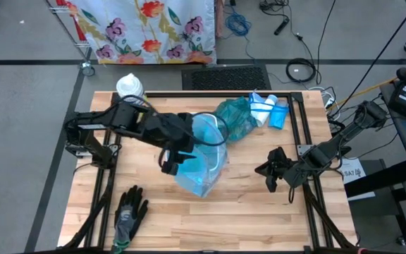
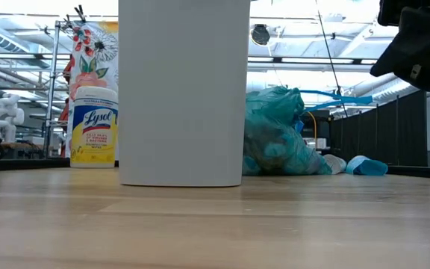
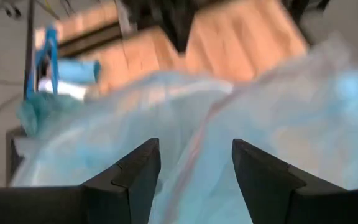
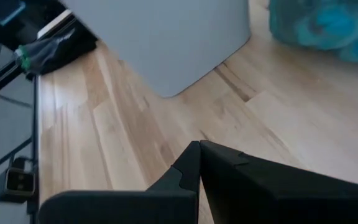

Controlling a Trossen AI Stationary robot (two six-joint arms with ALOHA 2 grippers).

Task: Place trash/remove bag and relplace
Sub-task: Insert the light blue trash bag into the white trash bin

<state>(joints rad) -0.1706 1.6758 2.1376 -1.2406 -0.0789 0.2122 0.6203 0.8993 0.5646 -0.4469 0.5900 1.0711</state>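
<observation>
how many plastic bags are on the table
2: a filled, tied-off teal plastic bag toward the table's far side, and a pale blue translucent bag lining the white bin mid-table, under the open left gripper. Others may be hidden.

pale wood tabletop (image 1: pixel 259 212), a white bin (image 2: pixel 184 97) lined with a see-through light blue bag (image 1: pixel 204 152). in front of it a black-and-grey glove, behind it a teal tied bag (image 1: pixel 235 116), a yellow-and-white wipes tub (image 2: pixel 94 127), and a floral cloth (image 1: pixel 146 28) in red, purple and white.
</observation>
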